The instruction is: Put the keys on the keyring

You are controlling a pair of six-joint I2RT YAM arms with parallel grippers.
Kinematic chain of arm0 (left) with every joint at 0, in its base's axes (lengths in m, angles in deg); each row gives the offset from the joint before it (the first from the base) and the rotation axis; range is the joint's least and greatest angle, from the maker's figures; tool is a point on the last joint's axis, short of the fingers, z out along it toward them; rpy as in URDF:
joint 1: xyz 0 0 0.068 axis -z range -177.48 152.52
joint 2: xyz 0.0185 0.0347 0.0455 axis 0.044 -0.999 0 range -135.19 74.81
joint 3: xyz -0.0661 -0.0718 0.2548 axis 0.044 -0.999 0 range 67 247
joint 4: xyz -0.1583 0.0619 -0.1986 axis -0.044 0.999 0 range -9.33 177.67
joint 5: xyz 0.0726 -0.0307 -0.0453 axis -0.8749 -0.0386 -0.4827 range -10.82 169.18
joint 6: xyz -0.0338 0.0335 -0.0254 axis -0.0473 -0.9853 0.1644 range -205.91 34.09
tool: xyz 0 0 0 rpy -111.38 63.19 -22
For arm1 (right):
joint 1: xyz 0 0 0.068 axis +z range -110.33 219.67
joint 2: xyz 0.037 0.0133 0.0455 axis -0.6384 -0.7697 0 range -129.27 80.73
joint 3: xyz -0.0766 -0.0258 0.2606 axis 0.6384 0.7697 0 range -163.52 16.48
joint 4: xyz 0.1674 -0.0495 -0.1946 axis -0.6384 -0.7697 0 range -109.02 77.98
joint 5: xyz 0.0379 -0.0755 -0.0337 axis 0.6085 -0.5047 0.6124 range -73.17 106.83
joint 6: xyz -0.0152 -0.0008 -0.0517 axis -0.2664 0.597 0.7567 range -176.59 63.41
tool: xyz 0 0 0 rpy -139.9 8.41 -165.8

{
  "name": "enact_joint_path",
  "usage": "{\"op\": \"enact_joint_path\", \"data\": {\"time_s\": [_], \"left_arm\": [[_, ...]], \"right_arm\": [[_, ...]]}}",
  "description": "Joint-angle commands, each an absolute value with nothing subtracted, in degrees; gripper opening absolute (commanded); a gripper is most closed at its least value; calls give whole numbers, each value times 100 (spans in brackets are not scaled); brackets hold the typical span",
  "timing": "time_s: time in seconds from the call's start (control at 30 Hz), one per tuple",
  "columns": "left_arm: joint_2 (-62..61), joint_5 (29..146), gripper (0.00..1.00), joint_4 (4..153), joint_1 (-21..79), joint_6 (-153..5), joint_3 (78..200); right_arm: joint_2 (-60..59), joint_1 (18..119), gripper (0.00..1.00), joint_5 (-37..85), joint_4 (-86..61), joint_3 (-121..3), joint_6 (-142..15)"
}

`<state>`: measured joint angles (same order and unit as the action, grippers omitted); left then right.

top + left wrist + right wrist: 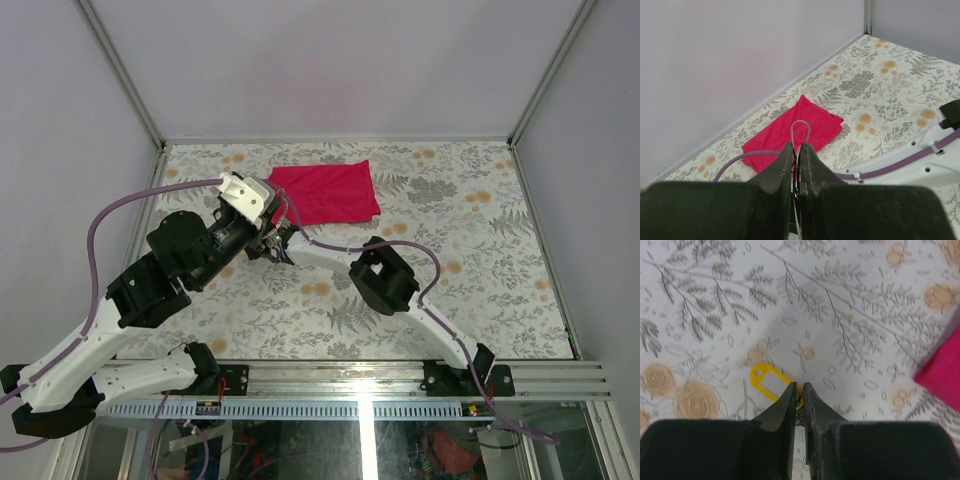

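Observation:
The keyring (800, 131) is a thin silver wire loop. It sticks out past the tips of my left gripper (798, 146), which is shut on it and holds it above the table in front of the red cloth (792, 134). My right gripper (798, 386) points down at the table, its jaws closed on the near end of a yellow tag (769, 380) with a white label that lies flat. In the top view both grippers meet just left of the cloth (325, 192); the left gripper (272, 225) is above the right gripper (280, 243). The keys are out of view.
The right arm's white link with its purple cable (900, 162) runs close by on the right of the left gripper. Grey walls (330, 60) close the flowered table (460, 250) at the back and sides. The right arm's elbow (385, 275) stands mid-table.

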<state>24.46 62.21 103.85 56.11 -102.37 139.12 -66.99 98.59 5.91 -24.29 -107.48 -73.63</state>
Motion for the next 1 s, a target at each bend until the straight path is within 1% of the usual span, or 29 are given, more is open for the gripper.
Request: {"op": "enact_joint_path", "data": {"time_s": [0.0,0.07,0.17,0.3,0.43,0.57,0.7,0.8,0.87,0.97], "left_arm": [[2537,6099,0,10064,5584,-10230,13850],[2528,6102,0,10054,5581,-10222,13832],[2524,6132,0,10027,5585,-10217,13812],[2517,6137,0,10016,5582,-10200,13780],[2502,6194,0,9997,5585,-10146,13739],[2493,6275,0,9925,5579,-10050,13651],[2497,6318,0,9902,5581,-9964,13584],[2529,6287,0,9902,5585,-9928,13534],[2542,6260,0,9893,5578,-9933,13493],[2537,6248,0,9854,5582,-9926,13444]], "right_arm": [[-5841,9947,10,389,-2595,-9328,-7048],[-5299,9938,5,250,-2327,-8575,-6940],[-4425,9911,0,202,-1949,-7345,-6795],[-3195,9759,0,527,-1449,-5657,-6819],[-2031,9600,0,984,-1046,-4495,-6750],[-998,9562,0,1360,-955,-3791,-6347],[-182,9543,0,1736,-1200,-3245,-5757],[411,9504,0,2487,-1600,-2975,-5148],[575,9496,0,2736,-1960,-2983,-4909],[192,9496,0,2796,-2696,-3328,-4698]]}}
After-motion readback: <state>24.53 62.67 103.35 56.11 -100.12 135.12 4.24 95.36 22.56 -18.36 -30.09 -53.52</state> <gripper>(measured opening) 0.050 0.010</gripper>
